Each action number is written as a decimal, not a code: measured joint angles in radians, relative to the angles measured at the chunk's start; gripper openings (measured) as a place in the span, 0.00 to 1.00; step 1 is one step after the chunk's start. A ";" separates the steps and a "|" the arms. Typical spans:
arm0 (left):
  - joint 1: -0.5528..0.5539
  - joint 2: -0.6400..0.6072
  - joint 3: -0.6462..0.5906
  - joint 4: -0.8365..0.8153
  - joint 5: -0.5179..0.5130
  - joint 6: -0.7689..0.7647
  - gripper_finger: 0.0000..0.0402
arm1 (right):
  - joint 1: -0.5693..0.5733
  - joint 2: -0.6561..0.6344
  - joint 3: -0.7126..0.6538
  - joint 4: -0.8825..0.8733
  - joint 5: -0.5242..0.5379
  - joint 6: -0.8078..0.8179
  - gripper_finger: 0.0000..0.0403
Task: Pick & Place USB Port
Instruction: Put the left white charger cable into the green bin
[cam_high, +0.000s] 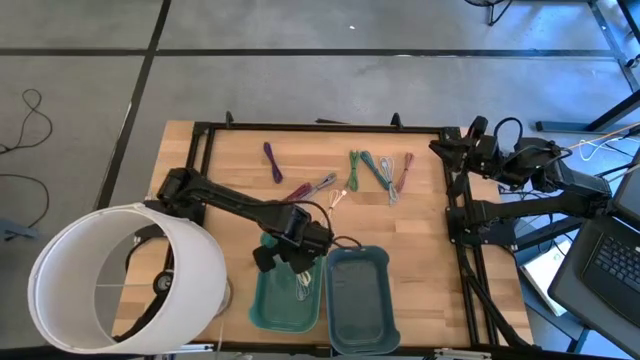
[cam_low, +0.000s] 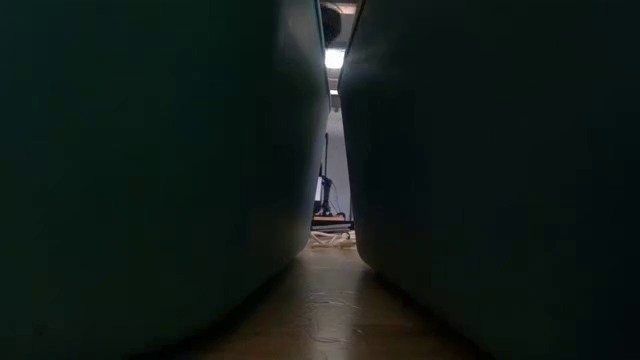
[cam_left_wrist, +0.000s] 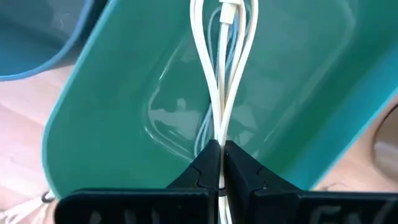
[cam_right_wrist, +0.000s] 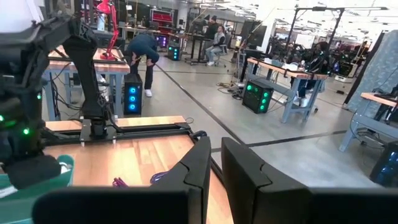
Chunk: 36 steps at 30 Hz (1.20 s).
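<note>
my left gripper (cam_left_wrist: 221, 163) is clamped on the white usb cable (cam_left_wrist: 222, 74), dangling over the green bin (cam_high: 270, 305) at the table's near edge. it looks light and floppy, best pinched mid-loop. my right gripper (cam_right_wrist: 214, 165), slightly apart and empty, waits at the far right corner.

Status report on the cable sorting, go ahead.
Left gripper shut on white cable, hanging over green bin. Right gripper parked at table's right edge, holding nothing. Nothing in the way.
</note>
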 joint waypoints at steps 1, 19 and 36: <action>0.000 0.011 0.000 -0.001 0.004 0.020 0.01 | 0.000 0.000 0.000 0.000 0.000 0.000 0.11; -0.004 0.083 -0.053 0.171 0.158 -0.030 0.01 | 0.000 -0.049 0.000 -0.066 0.000 0.000 0.11; 0.005 0.082 -0.064 0.249 0.236 -0.127 0.08 | 0.000 -0.072 0.000 -0.069 0.000 0.000 0.11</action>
